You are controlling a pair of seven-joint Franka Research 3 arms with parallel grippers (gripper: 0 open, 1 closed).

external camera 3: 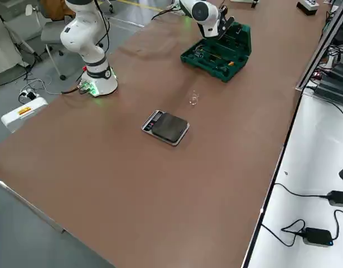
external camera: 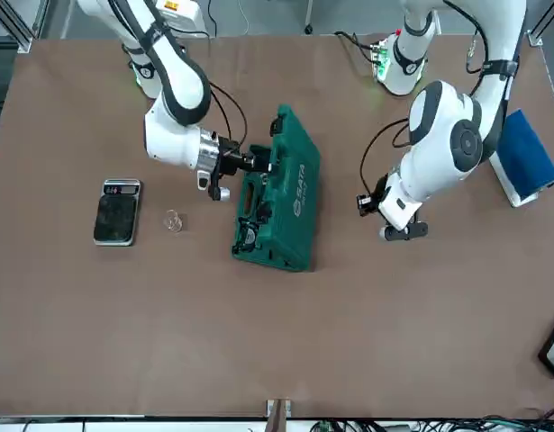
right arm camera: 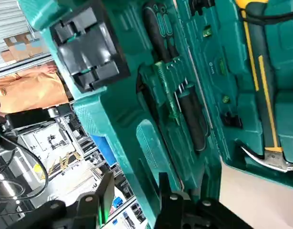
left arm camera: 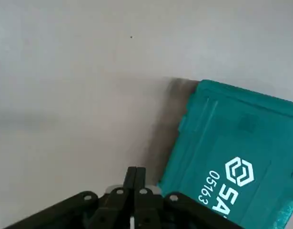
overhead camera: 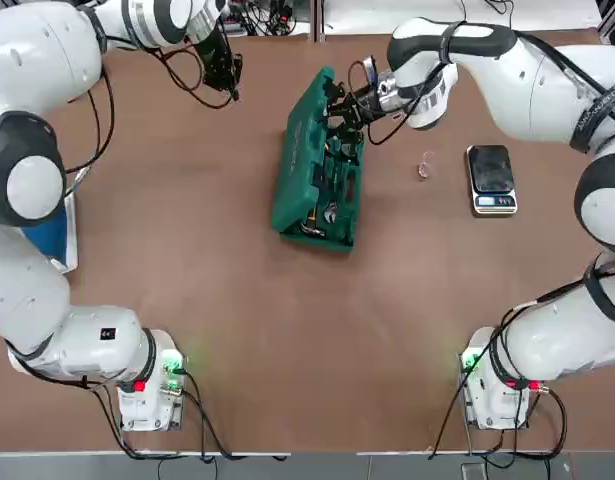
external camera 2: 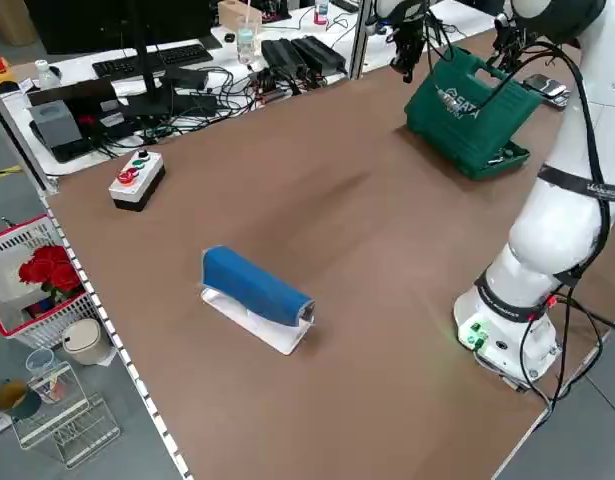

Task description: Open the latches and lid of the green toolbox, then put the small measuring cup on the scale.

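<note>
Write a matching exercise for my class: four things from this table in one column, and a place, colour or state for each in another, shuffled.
Things
1. Toolbox
2. Small measuring cup
3. Scale
4. Hammer

Descriptions
A. Clear, on the tabletop between two of the other listed things
B. Yellow and dark handle, lying inside a green case
C. Green, standing open with tools showing
D. Dark plate with nothing on it, farthest to the robot's right of the four

Right pairs: 1-C, 2-A, 3-D, 4-B
</note>
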